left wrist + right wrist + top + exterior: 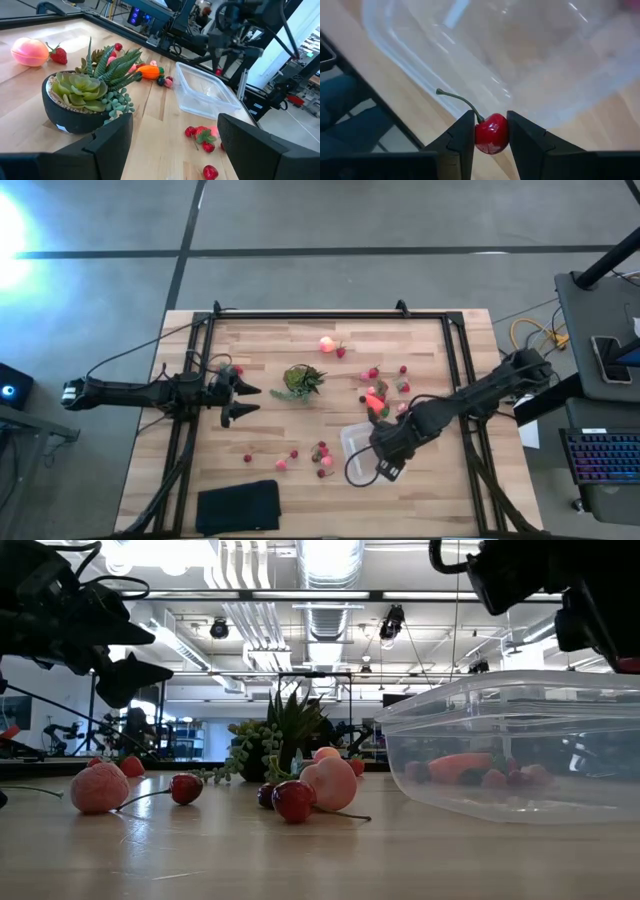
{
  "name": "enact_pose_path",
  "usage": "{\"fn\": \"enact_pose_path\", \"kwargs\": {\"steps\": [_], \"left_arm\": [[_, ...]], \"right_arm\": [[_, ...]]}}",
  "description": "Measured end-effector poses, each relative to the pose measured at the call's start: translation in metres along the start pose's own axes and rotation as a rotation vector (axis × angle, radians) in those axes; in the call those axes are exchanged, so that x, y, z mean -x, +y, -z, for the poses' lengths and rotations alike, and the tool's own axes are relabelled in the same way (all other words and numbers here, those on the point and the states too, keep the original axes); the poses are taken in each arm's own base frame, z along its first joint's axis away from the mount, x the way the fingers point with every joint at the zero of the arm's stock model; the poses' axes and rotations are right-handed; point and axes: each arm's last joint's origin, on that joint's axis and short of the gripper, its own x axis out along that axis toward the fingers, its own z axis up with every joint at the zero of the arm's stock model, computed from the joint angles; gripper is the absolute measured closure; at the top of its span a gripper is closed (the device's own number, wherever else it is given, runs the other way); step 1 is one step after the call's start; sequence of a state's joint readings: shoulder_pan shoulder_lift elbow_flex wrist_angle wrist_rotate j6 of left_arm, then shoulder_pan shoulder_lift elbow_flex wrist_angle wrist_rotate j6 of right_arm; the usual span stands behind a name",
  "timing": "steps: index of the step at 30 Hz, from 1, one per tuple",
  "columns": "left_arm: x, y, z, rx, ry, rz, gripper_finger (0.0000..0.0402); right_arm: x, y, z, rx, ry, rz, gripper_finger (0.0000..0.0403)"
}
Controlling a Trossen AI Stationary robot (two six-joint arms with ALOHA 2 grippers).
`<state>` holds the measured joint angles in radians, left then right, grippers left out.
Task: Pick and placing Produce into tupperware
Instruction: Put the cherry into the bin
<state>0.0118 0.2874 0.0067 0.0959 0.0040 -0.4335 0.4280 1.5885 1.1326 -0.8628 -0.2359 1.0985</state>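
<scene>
while the left gripper (pixel 243 401) fingers gape wide, the right gripper (pixel 490 132) fingers pinch a cherry (pixel 491 133) over the tupperware (pixel 520 55).

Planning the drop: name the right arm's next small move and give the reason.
Probably carry the cherry a little farther in over the tupperware before releasing. The right gripper pinches it between its fingers, apparently above the box's rim and the wood rather than its floor.

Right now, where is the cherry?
The cherry sits pinched in the right gripper, shown in the right wrist view, over the near rim of the clear box on the table's right half.
</scene>
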Motion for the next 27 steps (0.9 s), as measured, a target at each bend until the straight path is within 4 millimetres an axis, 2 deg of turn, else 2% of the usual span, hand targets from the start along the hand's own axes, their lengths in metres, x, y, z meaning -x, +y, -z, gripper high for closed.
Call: {"fn": "enact_pose_path", "kwargs": {"steps": [9,13,17,22,25,27], "left_arm": [[0.0,0.0,0.0,0.0,-0.001,0.0,0.0125],[0.0,0.0,0.0,0.0,0.0,0.0,0.0125],[0.0,0.0,0.0,0.0,-0.001,0.0,0.0125],[0.0,0.0,0.0,0.0,0.0,0.0,0.0125],[0.0,0.0,0.0,0.0,-0.001,0.001,0.0125],[0.0,0.0,0.0,0.0,0.0,0.0,0.0125]], "right_arm": [[-0.033,0.002,0.003,-0.015,0.051,0.096,0.0261],[-0.032,0.009,0.0,-0.047,0.012,0.099,0.0223],[-0.02,0.015,-0.007,-0.057,-0.067,0.09,0.0185],[0.015,0.021,-0.02,-0.101,-0.227,0.07,0.0157],[0.033,0.016,-0.03,-0.155,-0.286,0.143,0.0153],[0.041,0.005,-0.038,-0.202,-0.289,0.212,0.0157]]}}
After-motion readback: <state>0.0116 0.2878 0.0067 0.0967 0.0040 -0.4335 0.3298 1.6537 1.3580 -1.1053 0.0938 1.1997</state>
